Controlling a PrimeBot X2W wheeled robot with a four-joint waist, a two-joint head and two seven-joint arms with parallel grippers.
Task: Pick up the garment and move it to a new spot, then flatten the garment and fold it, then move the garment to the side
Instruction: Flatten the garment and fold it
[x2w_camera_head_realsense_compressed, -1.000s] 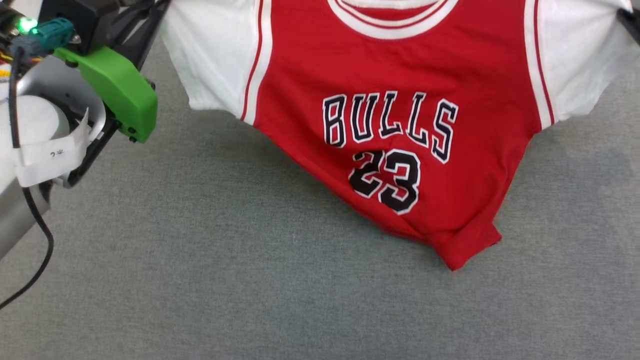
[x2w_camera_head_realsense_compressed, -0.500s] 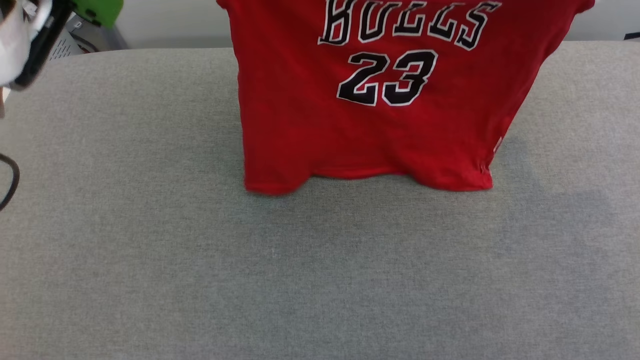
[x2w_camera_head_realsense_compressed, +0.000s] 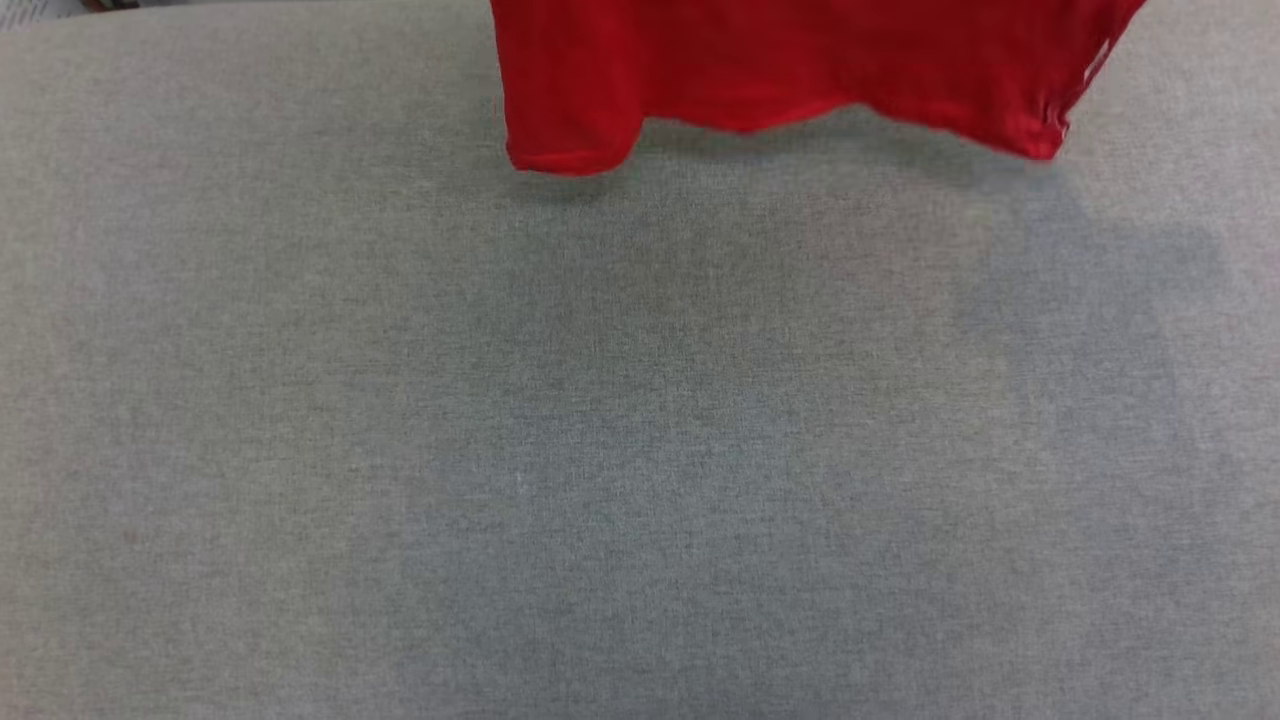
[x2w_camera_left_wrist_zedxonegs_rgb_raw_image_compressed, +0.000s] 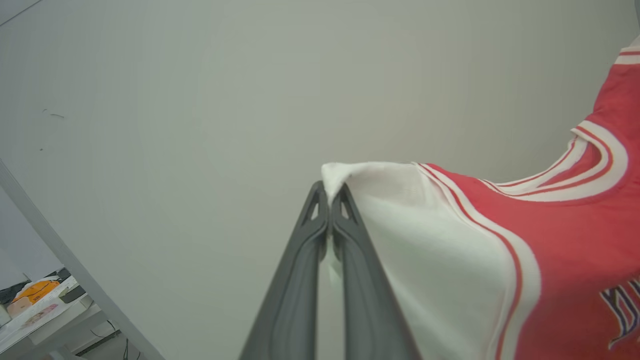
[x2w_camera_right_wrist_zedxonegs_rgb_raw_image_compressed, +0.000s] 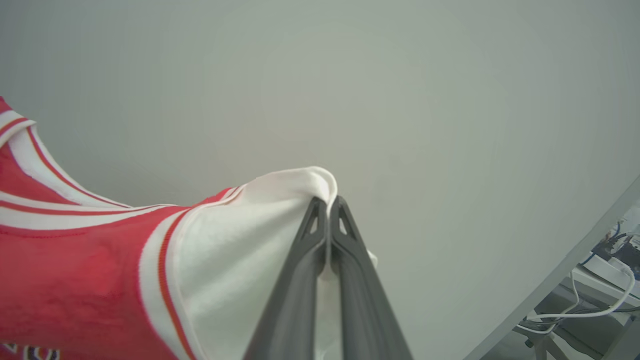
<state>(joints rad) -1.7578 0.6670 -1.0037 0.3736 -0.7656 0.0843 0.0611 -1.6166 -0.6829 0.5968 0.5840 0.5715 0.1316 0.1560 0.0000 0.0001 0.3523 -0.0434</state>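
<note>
The left gripper and the right gripper are each clamped on a white sleeve of the red jersey garment, which hangs over the grey cloth table. I judge this is the moving step; next it must be laid down flat.

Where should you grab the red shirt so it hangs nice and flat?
By the outer top corners of its two white sleeves, one from each side. The left gripper is shut on one sleeve, the right gripper on the other. Held so, the shirt spreads wide and hangs flat over the table.
</note>
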